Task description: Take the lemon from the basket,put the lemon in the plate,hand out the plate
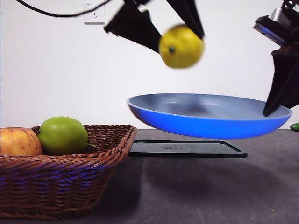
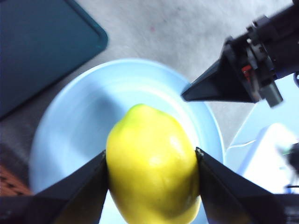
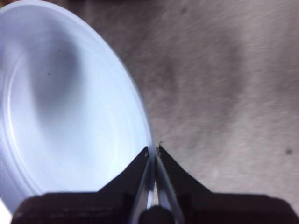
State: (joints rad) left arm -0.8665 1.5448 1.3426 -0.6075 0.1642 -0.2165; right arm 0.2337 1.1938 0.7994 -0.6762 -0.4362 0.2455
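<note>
Bright even light; lemon [image 1: 181, 46] motion-blurred in front view; soft shadow inside plate [image 3: 56, 70]; wrist views soft.

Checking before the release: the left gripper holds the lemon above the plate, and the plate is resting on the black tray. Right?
Not quite. The plate is not resting on the black tray; the front view shows it held in the air above it, the right gripper clamped on its rim. The left gripper does hold the lemon above the plate.

A: Where's the lemon [image 1: 181, 46]?
B: Above the plate [image 1: 187, 122], which hangs over the tray [image 1: 187, 149] on the table [image 1: 210, 186].
A: The basket [image 1: 70, 186]?
B: Left, holding 2 apples [image 1: 63, 135].
</note>
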